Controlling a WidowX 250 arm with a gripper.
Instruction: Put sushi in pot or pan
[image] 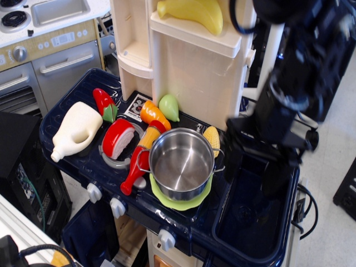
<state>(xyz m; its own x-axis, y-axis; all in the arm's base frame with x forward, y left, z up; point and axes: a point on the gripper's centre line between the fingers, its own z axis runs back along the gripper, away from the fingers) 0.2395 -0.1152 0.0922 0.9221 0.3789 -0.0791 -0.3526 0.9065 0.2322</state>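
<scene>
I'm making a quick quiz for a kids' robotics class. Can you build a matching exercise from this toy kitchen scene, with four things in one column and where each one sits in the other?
Things:
1. sushi
2. pot
3. banana
4. white jug

Places:
A. on top of the cream shelf unit
B. on the green plate at the front of the counter
C. lying at the left end of the counter
D. on the grey burner ring, left of the pot

Pairs: 1-D, 2-B, 3-A, 4-C
</scene>
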